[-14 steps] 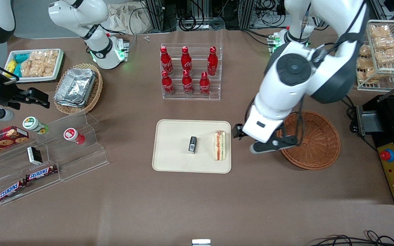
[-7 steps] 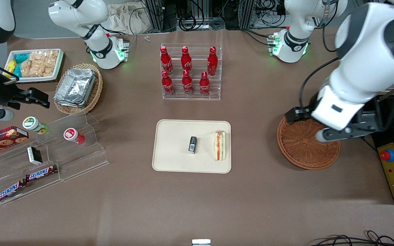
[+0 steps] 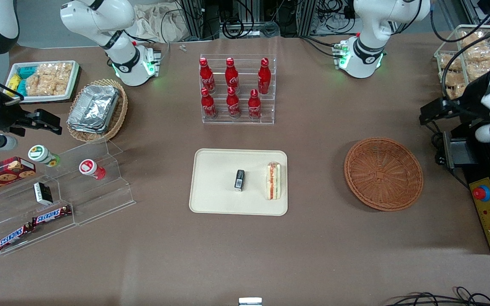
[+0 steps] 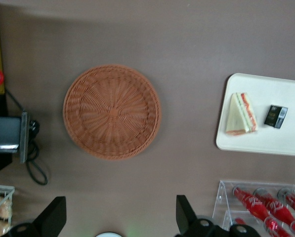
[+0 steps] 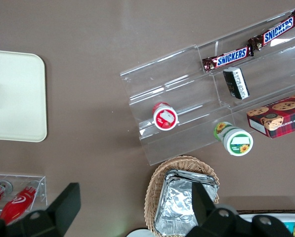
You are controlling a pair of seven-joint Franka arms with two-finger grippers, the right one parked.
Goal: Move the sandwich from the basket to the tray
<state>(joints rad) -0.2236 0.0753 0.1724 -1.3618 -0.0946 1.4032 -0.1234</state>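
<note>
Front view, left arm up high past the basket (image 3: 383,173), gripper (image 4: 120,217) jaws spread wide holding nothing, sandwich (image 3: 273,180) on tray (image 3: 215,170).

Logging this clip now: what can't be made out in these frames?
1. Small black packet on the tray: its label is too small to read in either view.
2. Tool, open, high over the working arm's end of the table: partly cut off by the front view's edge.
3. Sandwich filling: only its edge shows.
</note>
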